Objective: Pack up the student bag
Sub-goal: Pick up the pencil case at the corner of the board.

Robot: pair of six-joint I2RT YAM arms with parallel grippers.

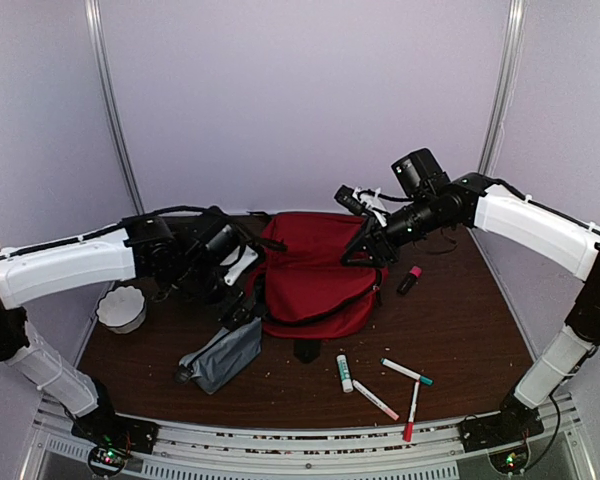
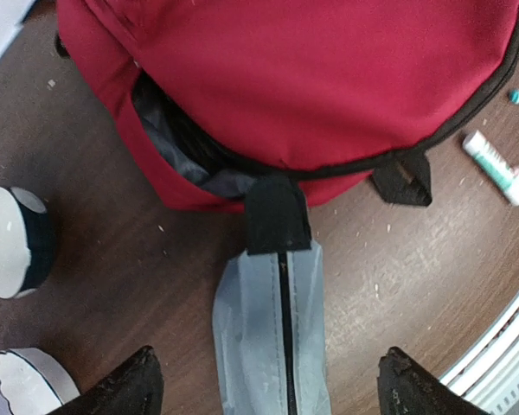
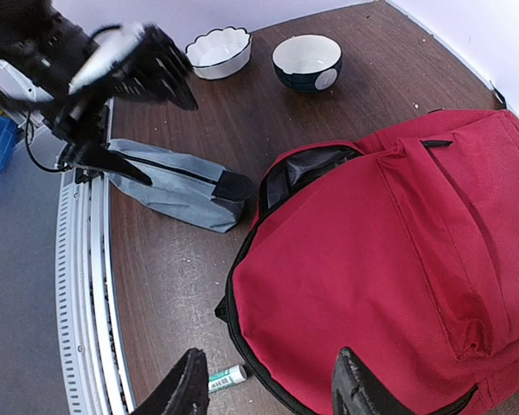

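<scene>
The student bag [image 1: 315,275] is a big red backpack lying flat mid-table. Its zip gapes at the left end and shows grey lining [image 2: 177,147]. A grey zip pouch [image 2: 272,328] lies on the table with its black end tab against that gap. My left gripper [image 2: 268,385] hangs open above the pouch, one finger on each side, touching nothing. In the top view the left gripper [image 1: 235,268] is at the bag's left edge. My right gripper [image 3: 272,389] is open and empty above the bag's [image 3: 389,259] edge. The right gripper [image 1: 365,245] hovers over the bag's far right part.
A white scalloped bowl [image 1: 120,308] and a dark bowl [image 3: 307,60] stand at the left. Several markers [image 1: 375,398] and a glue stick [image 1: 344,372] lie in front of the bag; a red marker [image 1: 408,280] lies to its right. The metal rail [image 1: 300,440] borders the near edge.
</scene>
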